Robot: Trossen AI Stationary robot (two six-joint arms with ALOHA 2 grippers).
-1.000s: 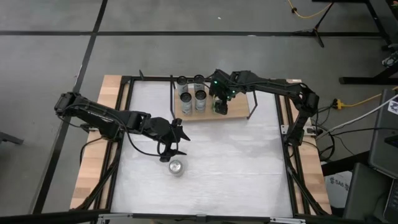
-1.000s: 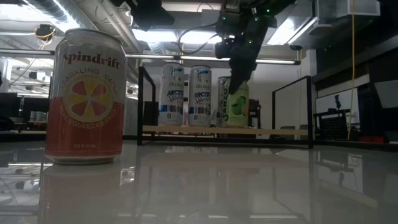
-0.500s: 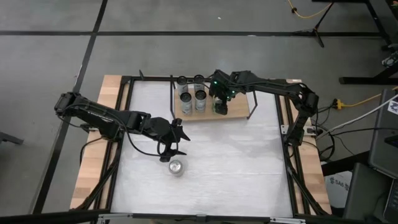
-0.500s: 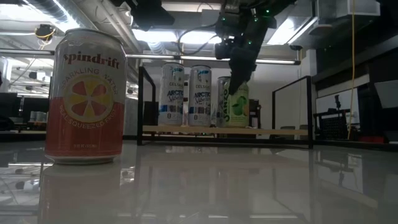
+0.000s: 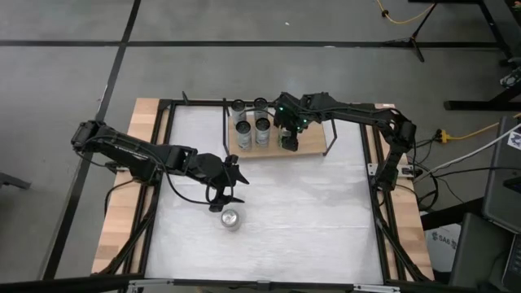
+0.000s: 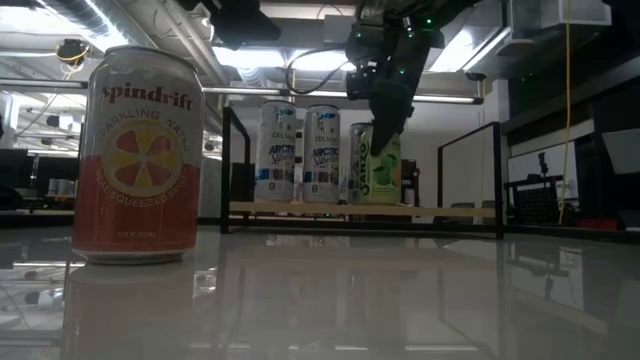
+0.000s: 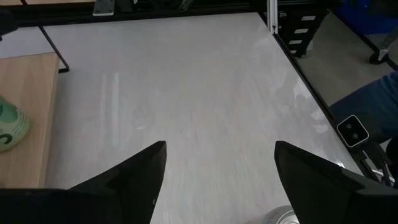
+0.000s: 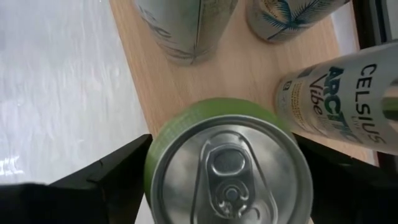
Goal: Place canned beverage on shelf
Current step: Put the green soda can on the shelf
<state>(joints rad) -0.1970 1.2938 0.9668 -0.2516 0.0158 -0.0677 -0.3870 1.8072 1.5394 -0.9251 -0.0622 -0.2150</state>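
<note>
Jaws of the right gripper [image 5: 286, 140] are standing wide apart on the two sides of a green can [image 8: 229, 168]. Its silver top and pull tab are filling the space between them in the right wrist view. Whether they are pressing on the can or only standing beside it, I cannot tell. This can is standing upright on the shelf [image 5: 313, 140], at the front edge of the light-wood board.

Just beside it, one white can [image 8: 336, 99] is carrying the words "CELSIUS ARCTIC Vibe" in dark and teal letters. In the low view, two such white cans [image 6: 277, 150] [image 6: 322, 150] are showing "CELSIUS" and "ARCTIC" next to the green one. From above, four cans in two pairs [image 5: 251, 118] are standing on the board at the left of the right gripper. All of them are upright and closed. The writing on the green can is too dark to read.

Jaws of the left gripper [image 5: 226, 194] are standing open and are holding nothing; only the white table [image 7: 186, 93] is showing between them. This gripper is hovering over the table, near another can [image 6: 138, 155] and well apart from the shelf. That can is standing upright on the table, with "spindrift" in dark red on a pale band and a picture of a citrus slice below. Under the name, "sparkling water" is only partly readable.
</note>
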